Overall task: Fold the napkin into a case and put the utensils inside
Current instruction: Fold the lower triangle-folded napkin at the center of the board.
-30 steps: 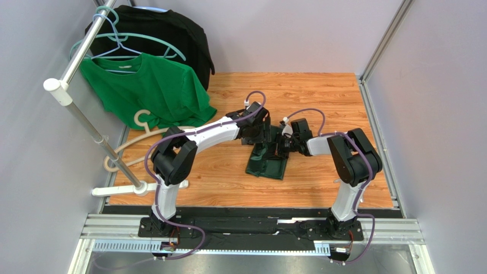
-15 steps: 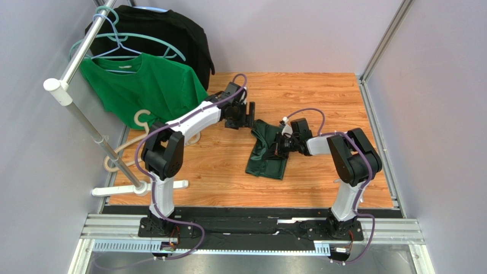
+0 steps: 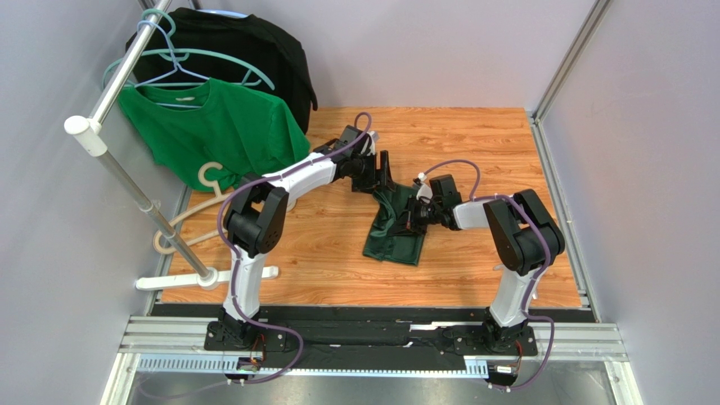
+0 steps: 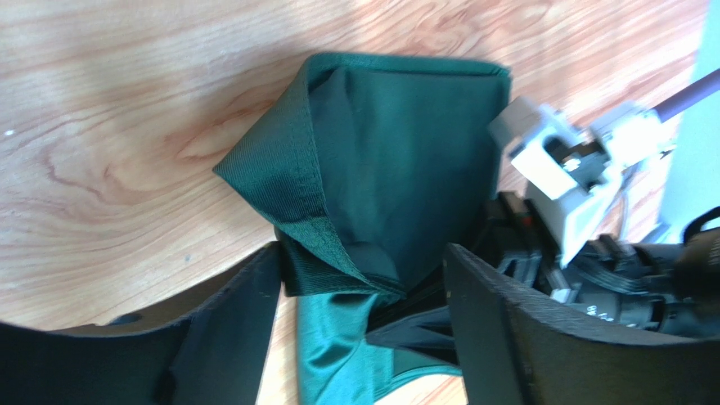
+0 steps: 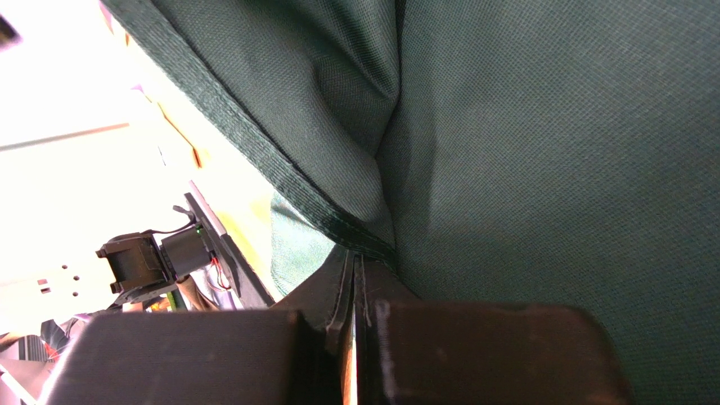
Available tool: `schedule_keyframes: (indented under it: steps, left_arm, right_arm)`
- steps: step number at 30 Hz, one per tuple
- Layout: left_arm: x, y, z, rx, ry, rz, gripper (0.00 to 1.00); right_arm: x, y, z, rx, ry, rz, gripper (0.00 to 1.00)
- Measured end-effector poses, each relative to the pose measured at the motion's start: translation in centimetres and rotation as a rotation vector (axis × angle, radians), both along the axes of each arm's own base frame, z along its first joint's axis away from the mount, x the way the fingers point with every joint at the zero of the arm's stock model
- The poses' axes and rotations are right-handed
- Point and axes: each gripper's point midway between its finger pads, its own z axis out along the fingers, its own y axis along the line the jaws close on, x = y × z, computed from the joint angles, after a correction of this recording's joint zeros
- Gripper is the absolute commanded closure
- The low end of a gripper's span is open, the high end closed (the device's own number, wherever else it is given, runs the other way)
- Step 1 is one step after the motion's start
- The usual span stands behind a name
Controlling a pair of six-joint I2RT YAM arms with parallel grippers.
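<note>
The napkin (image 3: 395, 236) is found in the middle of the counter (image 3: 490, 143). It is loosely gathered into a partly doubled heap, with its near end laid flat and its far end bunched and raised. No narrow, layered strip has been formed, so the folding is judged to be only partway done.

At the napkin's right edge the right tool (image 3: 411, 216) is seen with its fingers pressed together. In the wrist view a hem of the cloth is pinched between them.

Just beyond, at the napkin's far end, the left tool (image 3: 384, 172) is held spread wide with nothing gripped. A turned-over corner of the cloth is framed between its fingers, apparently untouched.

Utensils are partly seen on the counter at the right, mostly hidden under the right arm, so their placing is judged wholly undone.

At the far left a T-shirt (image 3: 221, 135) is hung on a rack (image 3: 124, 69).
</note>
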Motion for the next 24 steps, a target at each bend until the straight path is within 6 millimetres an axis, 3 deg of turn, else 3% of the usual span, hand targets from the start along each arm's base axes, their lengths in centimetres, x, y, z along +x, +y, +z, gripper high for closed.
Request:
schedule_keyframes:
  steps: [8, 11, 12, 16, 24]
  left_arm:
    - [0.9, -0.6, -0.7, -0.016, 0.043, 0.061, 0.46]
    - [1.0, -0.5, -1.6, 0.002, 0.069, 0.089, 0.58]
    - [1.0, -0.3, -1.8, 0.011, 0.077, 0.098, 0.69]
    - [1.2, -0.1, -1.8, 0.042, 0.085, 0.122, 0.84]
    - [0.8, -0.4, -1.4, 0.108, 0.056, 0.123, 1.00]
  right_arm:
    - [0.0, 0.2, 0.1, -0.010, -0.001, 0.006, 1.00]
    - [-0.1, 0.2, 0.1, -0.023, -0.009, 0.007, 1.00]
    - [0.0, 0.1, 0.1, -0.029, -0.013, 0.005, 1.00]
    - [0.1, -0.2, 0.2, -0.070, -0.025, 0.001, 1.00]
    - [0.5, -2.7, 2.1, -0.209, -0.048, -0.043, 1.00]
